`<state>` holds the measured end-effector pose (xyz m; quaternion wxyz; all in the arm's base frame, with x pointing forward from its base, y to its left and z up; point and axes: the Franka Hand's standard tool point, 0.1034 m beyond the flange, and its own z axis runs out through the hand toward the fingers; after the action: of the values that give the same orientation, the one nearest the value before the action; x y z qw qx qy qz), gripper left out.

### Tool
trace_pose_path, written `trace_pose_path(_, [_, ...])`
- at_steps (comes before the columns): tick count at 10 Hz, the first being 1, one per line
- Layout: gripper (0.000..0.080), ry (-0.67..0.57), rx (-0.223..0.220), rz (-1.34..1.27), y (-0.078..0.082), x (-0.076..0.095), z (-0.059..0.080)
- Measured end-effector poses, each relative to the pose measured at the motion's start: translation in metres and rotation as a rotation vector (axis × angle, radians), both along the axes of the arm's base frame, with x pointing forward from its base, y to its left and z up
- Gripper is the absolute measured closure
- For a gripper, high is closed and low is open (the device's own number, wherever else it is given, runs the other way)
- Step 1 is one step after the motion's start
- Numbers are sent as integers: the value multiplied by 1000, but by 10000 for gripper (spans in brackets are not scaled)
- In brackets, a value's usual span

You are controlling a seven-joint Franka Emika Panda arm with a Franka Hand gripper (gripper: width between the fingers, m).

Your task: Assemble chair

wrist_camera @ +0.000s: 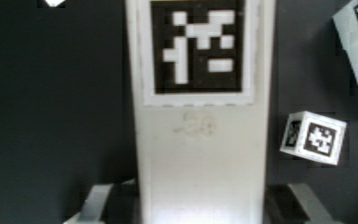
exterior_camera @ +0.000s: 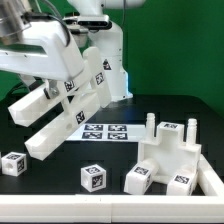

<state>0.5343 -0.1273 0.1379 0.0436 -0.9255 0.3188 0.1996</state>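
Starting at the exterior view's left, you are seeing a first cube (exterior_camera: 12, 163) sitting on the dark table (exterior_camera: 50, 205), below the arm (exterior_camera: 40, 45) and well apart from the gripper; next, two long white pieces are slanting down from the arm's end, an upper bar (exterior_camera: 45, 102) and a lower bar (exterior_camera: 62, 132); from that view I cannot tell you which one you are holding; in the wrist view your gripper (wrist_camera: 197, 205) is clamping a tagged held bar (wrist_camera: 197, 120), both fingers (wrist_camera: 105, 200) pressing on its sides, and it is running straight out ahead of the gripper; a neighbouring cube (wrist_camera: 318, 135) is lying just beside it, apart from it; the marker board (exterior_camera: 105, 130) is lying on the table under the right-hand end of the bars; a second cube (exterior_camera: 93, 177) is sitting nearer the camera; furthest right, the part-built chair base (exterior_camera: 165, 155), blocky with upright pegs, is standing well apart from the gripper.
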Motion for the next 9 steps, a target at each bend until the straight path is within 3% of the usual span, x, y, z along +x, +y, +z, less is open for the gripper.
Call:
trace_pose_path(1, [514, 36, -56, 84, -2, 2, -3])
trace_pose_path(2, [514, 46, -82, 125, 0, 6, -6])
trace_pose_path(5, [514, 10, -87, 128, 2, 12, -9])
trace_pose_path(7, [514, -172, -164, 168, 5, 37, -14])
trace_pose_path(9, [514, -280, -189, 172, 10, 37, -10])
